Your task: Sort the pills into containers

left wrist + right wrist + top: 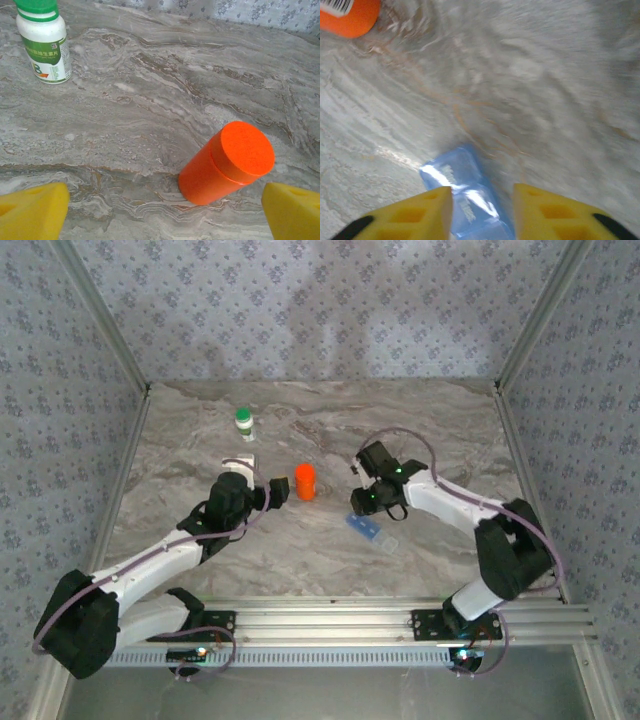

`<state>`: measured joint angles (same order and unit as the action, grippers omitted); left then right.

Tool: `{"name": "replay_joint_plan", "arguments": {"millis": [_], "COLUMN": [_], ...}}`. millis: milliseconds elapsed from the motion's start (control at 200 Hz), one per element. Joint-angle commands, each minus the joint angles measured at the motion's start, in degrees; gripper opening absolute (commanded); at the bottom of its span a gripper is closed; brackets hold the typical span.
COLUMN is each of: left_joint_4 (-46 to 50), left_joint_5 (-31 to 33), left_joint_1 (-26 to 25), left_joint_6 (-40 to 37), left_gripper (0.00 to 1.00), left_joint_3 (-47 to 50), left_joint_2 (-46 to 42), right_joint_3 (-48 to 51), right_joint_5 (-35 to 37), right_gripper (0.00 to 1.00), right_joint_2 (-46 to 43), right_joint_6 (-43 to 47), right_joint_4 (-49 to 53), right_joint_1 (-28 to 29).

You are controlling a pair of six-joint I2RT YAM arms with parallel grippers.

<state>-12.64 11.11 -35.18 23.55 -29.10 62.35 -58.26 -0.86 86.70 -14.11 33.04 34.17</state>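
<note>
One of the containers is a flat translucent blue pill box point(371, 530) lying on the marble table right of centre. My right gripper point(362, 506) hovers just over its far end. In the right wrist view the yellow fingers point(410, 215) straddle the pill box point(462, 187): the left one is at its edge, and a strip of table shows between the box and the right one. My right gripper point(482, 212) is open and that view is blurred. My left gripper point(278, 490) stands wide open point(162, 217) beside the orange bottle point(227, 162), holding nothing. The pills are hidden.
The orange bottle point(305, 481) stands upright mid-table between the two grippers. A white bottle with a green cap point(244, 422) stands further back on the left point(44, 42). Patterned walls close off the table's back and sides.
</note>
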Motion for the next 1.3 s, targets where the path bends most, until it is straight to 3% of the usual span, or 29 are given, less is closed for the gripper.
{"name": "replay_joint_plan", "arguments": {"millis": [0,100,265,445,610,1074,1294], "left_joint_4": [-0.9,-2.7,-4.0,-0.2,1.1,1.6,2.0], "left_joint_5": [-1.8,-5.1,-13.0,-8.7,-6.7,-4.7,-4.7], "left_joint_1": [-0.8,-1.6,-4.4,-10.9,-13.1,-13.9,-14.0], "left_joint_6": [-0.7,-1.4,-4.2,-9.0,-10.3,-10.9,-11.2], "left_gripper": [0.99,0.98,0.95,0.92,0.91,0.91,0.91], "left_joint_3": [0.3,0.4,-1.9,-6.5,-8.3,-9.1,-9.6], "left_joint_2": [-1.0,-0.7,3.3,8.4,11.0,12.7,13.3], "right_joint_3": [2.3,7.5,16.5,26.1,32.3,32.0,28.1], "right_joint_5": [9.6,10.8,7.1,2.1,1.4,2.6,0.4], "right_gripper": [0.43,0.43,0.43,0.43,0.43,0.36,0.33], "right_joint_2": [-7.8,-15.8,-25.4,-28.2,-28.6,-23.7,-18.7], "right_joint_6": [-11.8,-19.3,-28.8,-38.4,-44.3,-42.7,-32.7], "right_joint_4": [8.3,9.9,8.1,-2.9,-9.1,-12.4,-12.4], "right_joint_1": [0.3,0.4,0.2,0.3,1.3,1.3,-6.8]}}
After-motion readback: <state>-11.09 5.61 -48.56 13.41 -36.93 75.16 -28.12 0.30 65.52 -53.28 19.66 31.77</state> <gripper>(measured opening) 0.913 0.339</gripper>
